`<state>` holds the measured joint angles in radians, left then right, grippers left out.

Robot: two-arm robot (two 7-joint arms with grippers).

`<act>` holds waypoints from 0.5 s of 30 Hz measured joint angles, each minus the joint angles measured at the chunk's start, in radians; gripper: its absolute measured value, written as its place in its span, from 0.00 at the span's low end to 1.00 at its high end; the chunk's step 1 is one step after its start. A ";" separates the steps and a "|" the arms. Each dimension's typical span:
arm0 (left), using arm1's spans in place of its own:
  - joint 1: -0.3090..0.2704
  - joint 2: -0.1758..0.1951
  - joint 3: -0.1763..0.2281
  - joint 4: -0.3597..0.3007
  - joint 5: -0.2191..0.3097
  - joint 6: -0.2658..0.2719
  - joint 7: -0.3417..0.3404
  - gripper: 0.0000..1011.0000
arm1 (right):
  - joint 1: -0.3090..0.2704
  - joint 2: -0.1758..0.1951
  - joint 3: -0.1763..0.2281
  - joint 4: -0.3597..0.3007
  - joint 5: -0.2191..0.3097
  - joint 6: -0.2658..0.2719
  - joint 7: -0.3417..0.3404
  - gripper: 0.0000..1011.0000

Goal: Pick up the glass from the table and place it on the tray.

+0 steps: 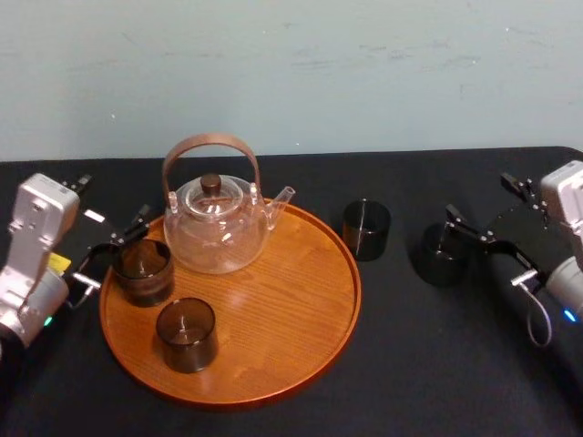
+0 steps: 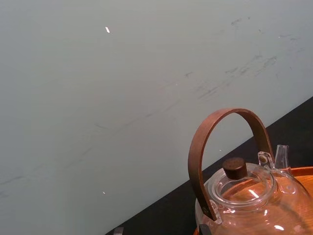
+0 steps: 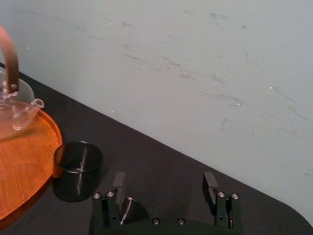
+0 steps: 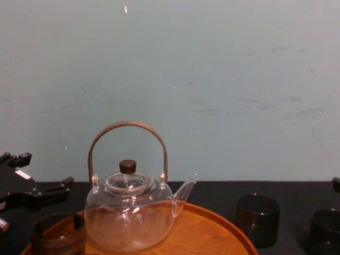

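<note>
Two dark glasses stand on the black table [image 1: 410, 364] right of the tray: one [image 1: 366, 229] [image 3: 77, 169] [image 4: 258, 219] close to the rim, the other [image 1: 440, 255] [image 4: 325, 231] farther right. My right gripper [image 1: 481, 246] [image 3: 164, 182] is open just to the right of that farther glass, nothing between its fingers. The round wooden tray [image 1: 291, 346] [image 4: 212, 228] holds a glass teapot [image 1: 217, 223] [image 2: 244, 196] and two more dark glasses [image 1: 143, 270] [image 1: 186, 334]. My left gripper [image 1: 111, 253] [image 4: 50, 191] stands open at the tray's left edge, beside the left glass [image 4: 58, 234].
A pale wall [image 1: 291, 73] rises behind the table's far edge. The teapot's tall brown handle [image 1: 211, 146] stands over the back left of the tray. Bare wood shows on the tray's right half, and bare table lies in front.
</note>
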<state>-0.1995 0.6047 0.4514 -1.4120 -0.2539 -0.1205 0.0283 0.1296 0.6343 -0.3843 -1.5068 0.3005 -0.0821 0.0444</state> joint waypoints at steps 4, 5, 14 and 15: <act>0.000 0.000 0.000 0.000 0.000 0.000 0.000 0.99 | -0.046 0.024 0.032 -0.058 0.025 0.013 0.020 0.99; 0.000 0.000 0.000 0.000 0.000 0.000 0.000 0.99 | -0.046 0.024 0.032 -0.058 0.025 0.013 0.020 0.99; 0.000 0.000 0.000 0.000 0.000 0.000 0.000 0.99 | -0.147 0.072 0.077 -0.157 0.061 0.043 0.069 0.99; 0.000 0.000 0.000 0.000 0.000 0.000 0.000 0.99 | -0.160 0.077 0.082 -0.170 0.064 0.049 0.074 0.99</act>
<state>-0.1995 0.6047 0.4514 -1.4120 -0.2539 -0.1205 0.0283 -0.0308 0.7113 -0.3020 -1.6766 0.3643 -0.0327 0.1188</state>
